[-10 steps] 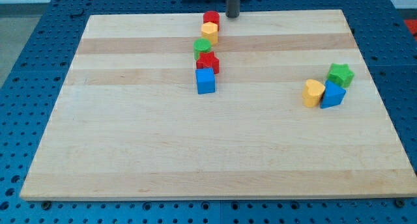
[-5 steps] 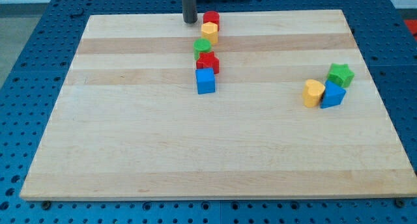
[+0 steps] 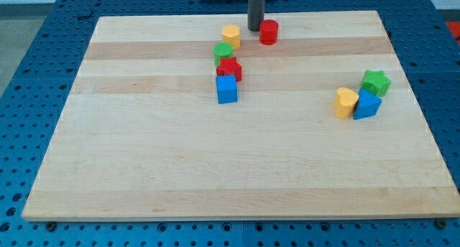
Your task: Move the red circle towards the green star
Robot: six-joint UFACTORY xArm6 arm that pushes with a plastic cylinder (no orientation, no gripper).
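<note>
The red circle (image 3: 269, 31) stands near the view's top, a little right of centre. My tip (image 3: 255, 29) is just to its left, touching or almost touching it. The green star (image 3: 375, 82) sits far off at the view's right, next to a yellow block (image 3: 346, 102) and a blue block (image 3: 367, 104).
A yellow block (image 3: 231, 36) lies left of my tip. Below it a green block (image 3: 223, 53), a red star (image 3: 229, 69) and a blue cube (image 3: 226, 89) form a column. The wooden board (image 3: 215, 168) lies on a blue perforated table.
My tip swung from the right of the red circle to its left, then pushed it rightward, away from the yellow block it was touching.
</note>
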